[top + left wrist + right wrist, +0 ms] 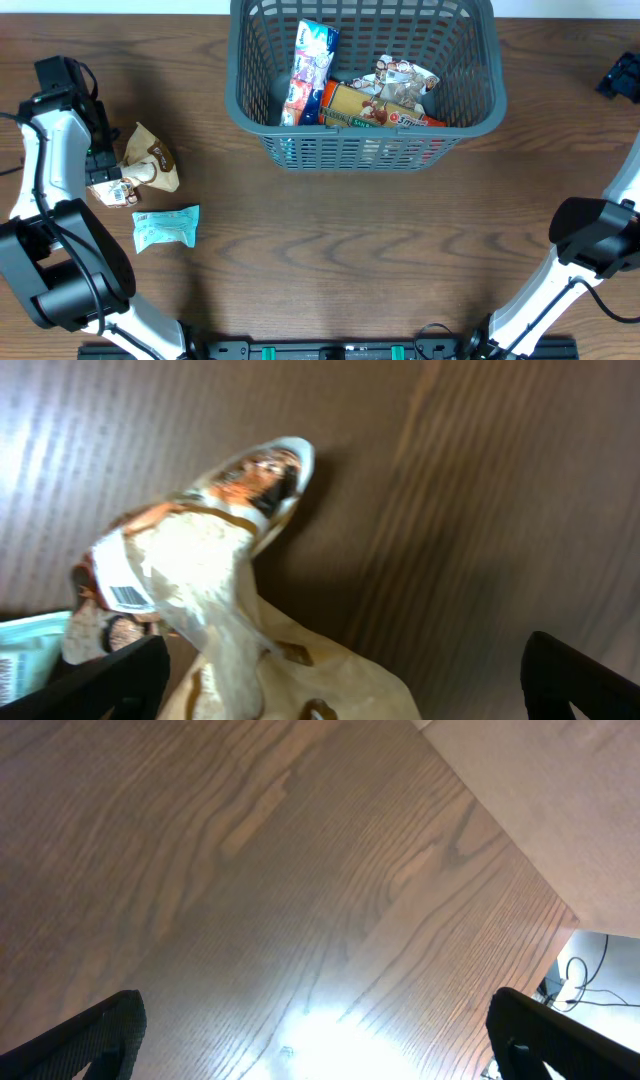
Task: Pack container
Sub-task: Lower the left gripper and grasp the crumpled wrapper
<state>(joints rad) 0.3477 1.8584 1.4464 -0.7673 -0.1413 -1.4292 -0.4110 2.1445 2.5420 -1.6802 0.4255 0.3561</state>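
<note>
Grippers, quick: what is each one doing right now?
Left gripper: open, over the beige snack packet, not gripping it.
Right gripper: open, empty, above the wooden table.

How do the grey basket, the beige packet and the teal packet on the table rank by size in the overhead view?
1. grey basket, by far the largest
2. beige packet, much smaller
3. teal packet, a bit smaller still

Robot lab bench, by the look of it: two white-and-black robot arms, left (50,170) and right (590,250), rise from a black rail (330,350) at the wood-grain tabletop (330,240). A grey basket (360,150) and snack packets (165,227) are laid out, and loose cables (578,982) trail off the edge.
</note>
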